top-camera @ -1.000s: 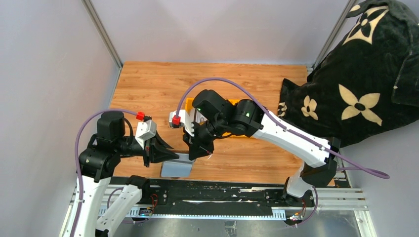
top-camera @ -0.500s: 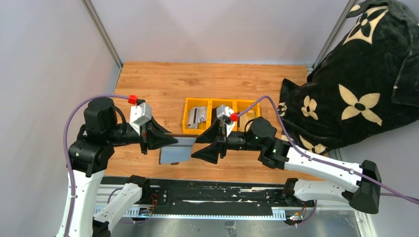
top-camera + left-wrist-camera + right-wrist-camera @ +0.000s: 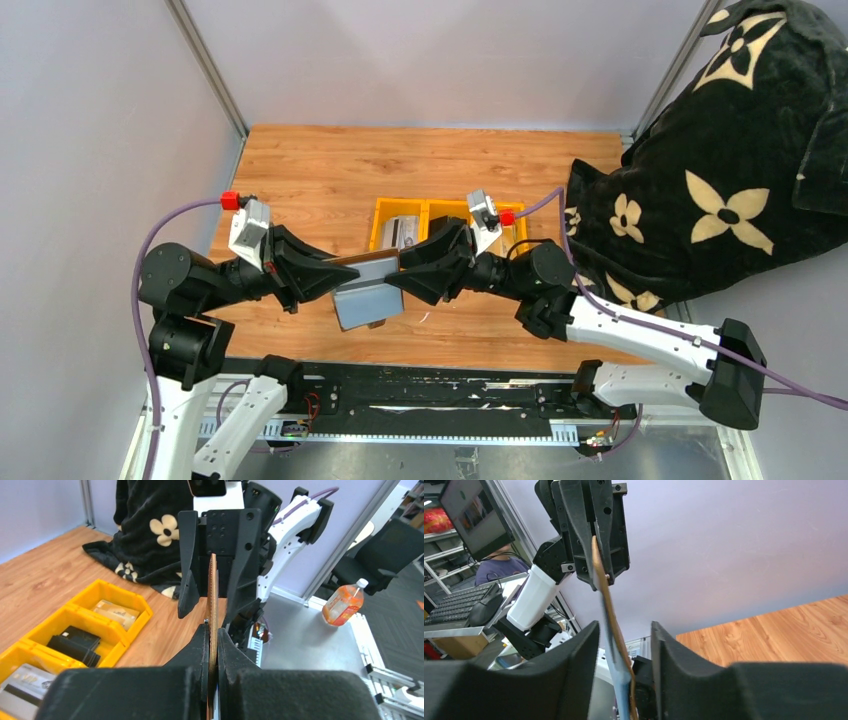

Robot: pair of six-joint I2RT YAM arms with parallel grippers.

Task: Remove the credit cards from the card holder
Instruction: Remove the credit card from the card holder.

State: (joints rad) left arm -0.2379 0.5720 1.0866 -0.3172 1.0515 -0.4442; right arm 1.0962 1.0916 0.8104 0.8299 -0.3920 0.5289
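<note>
Brown outside and silvery-grey inside, the card holder (image 3: 370, 300) hangs open in the air over the near edge of the surface (image 3: 310, 170), pinched by one flap in the clenched left hand (image 3: 342, 276) so that its slots face outward and the other arm can reach it. The right hand (image 3: 397, 280) meets it from the opposite side, its fingers (image 3: 574, 670) spread apart and straddling the thin edge without gripping, apparently lining up to take the holder over from the left hand. Whether any card remains in the slots cannot be told from here. Beyond, the yellow bin (image 3: 381, 208) sits on the wood with credit cards (image 3: 75, 642) already sorted by colour into its three compartments: silvery, black and tan. Farthest right, a black flowered blanket (image 3: 720, 150) drapes over the surface's edge.
</note>
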